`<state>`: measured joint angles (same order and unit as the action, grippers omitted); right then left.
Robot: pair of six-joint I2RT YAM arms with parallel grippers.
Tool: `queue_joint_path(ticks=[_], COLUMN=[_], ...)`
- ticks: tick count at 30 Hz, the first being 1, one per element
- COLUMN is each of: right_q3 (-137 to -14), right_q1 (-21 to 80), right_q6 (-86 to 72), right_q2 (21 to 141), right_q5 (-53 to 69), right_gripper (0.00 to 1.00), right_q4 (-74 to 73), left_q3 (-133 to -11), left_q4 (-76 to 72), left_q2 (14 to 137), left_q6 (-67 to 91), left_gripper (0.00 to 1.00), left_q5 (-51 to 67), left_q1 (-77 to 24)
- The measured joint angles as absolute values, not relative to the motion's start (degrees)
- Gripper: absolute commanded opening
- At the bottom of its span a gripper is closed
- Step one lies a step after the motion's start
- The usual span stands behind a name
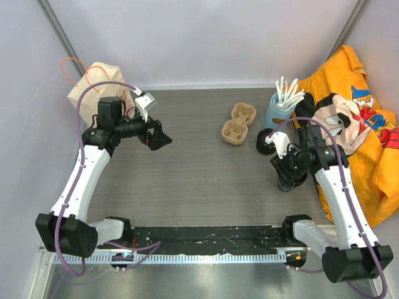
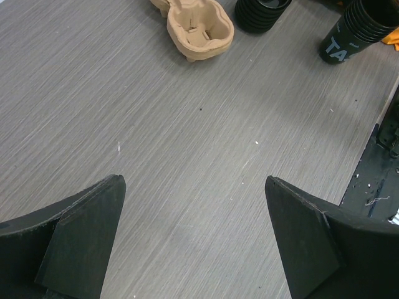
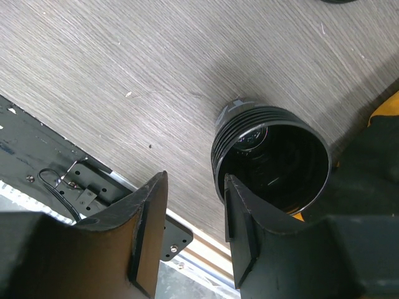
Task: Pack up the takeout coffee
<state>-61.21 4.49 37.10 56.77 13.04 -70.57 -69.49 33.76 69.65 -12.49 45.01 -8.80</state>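
Note:
The takeout coffee (image 3: 274,163), a round black ribbed cup with a dark inside, stands on the table at the right, near the orange cloth. It also shows in the left wrist view (image 2: 356,30) and, mostly hidden under my right gripper, in the top view (image 1: 290,185). My right gripper (image 3: 195,177) is open just above and beside it. One finger (image 3: 244,215) overlaps the cup's rim, and the cup is outside the jaws. The cardboard carrier (image 1: 239,124) with two wells lies at the back middle (image 2: 199,28). My left gripper (image 2: 194,180) is open and empty over bare table (image 1: 159,138).
A second black ribbed cup (image 1: 264,141) stands right of the carrier (image 2: 262,12). A blue cup of white stirrers (image 1: 280,107) stands behind it. An orange Mickey cloth (image 1: 368,137) covers the right side. A paper bag (image 1: 100,84) sits back left. A black rail (image 1: 206,235) runs along the front edge.

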Motion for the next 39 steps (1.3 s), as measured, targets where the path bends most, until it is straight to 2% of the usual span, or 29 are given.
queue_joint_path(ticks=[23, 39], right_q3=[-56.34, -56.23], right_q1=[2.35, -1.37], right_q6=[36.12, 37.54], right_q2=[55.99, 57.98], right_q5=[11.44, 11.70], right_gripper=[0.45, 0.39], right_q4=[-69.71, -67.48], left_q3=[-69.49, -69.49], left_q4=[34.02, 34.15], left_q2=[70.15, 70.48], left_q6=[-12.45, -12.45], left_gripper=[1.00, 1.00], left_q5=[45.08, 45.10], left_q1=[-8.80, -8.80])
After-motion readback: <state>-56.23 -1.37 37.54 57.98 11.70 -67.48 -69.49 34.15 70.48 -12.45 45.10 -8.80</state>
